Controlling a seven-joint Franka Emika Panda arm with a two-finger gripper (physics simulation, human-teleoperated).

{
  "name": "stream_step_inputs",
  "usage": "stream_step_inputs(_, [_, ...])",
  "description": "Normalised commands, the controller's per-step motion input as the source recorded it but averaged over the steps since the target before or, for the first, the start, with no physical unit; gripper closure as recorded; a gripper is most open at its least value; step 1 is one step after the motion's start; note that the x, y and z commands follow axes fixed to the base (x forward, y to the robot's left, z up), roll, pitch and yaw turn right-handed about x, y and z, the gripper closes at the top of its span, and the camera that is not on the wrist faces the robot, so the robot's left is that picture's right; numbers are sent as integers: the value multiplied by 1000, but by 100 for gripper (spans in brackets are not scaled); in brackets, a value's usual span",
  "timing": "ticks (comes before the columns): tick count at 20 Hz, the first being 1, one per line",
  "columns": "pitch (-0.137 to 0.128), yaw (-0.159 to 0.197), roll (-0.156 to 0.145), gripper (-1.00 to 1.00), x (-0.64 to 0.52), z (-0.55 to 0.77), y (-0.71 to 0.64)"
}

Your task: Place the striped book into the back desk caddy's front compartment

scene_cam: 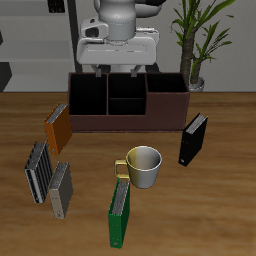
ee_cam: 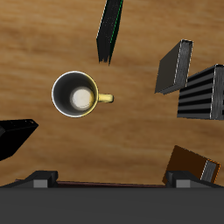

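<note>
The striped book [scene_cam: 37,170] [ee_cam: 203,92], black with pale stripes, stands on the table near its left side, beside a plain grey book [scene_cam: 60,190] [ee_cam: 175,66]. Farther back stands the dark brown back desk caddy [scene_cam: 168,108]. The front compartment [scene_cam: 125,106] is the small cell in its divided middle and looks unfilled. My gripper [scene_cam: 117,67] [ee_cam: 111,179] hangs open above the caddy's back edge, far from the striped book, with nothing between its fingers.
A yellow-handled mug [scene_cam: 143,165] [ee_cam: 77,94] sits mid-table. A green book [scene_cam: 120,212] [ee_cam: 109,31] stands near the front edge, a black book [scene_cam: 193,140] [ee_cam: 13,138] beside the caddy's end, an orange-brown book [scene_cam: 57,127] [ee_cam: 192,164] near its other end. A potted plant [scene_cam: 195,40] stands behind.
</note>
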Motion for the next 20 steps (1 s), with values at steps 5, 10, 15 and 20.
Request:
stream_step_inputs(5, [22,54,45,-100,308,42,-363])
stream_step_inputs(10, [58,34,9,-100,375,-10,-457])
stream_step_inputs(15, [-18,21,8,-100,323,25,-566])
stream_step_inputs(20, [-3,-33,-19,-100,200,-46,-731])
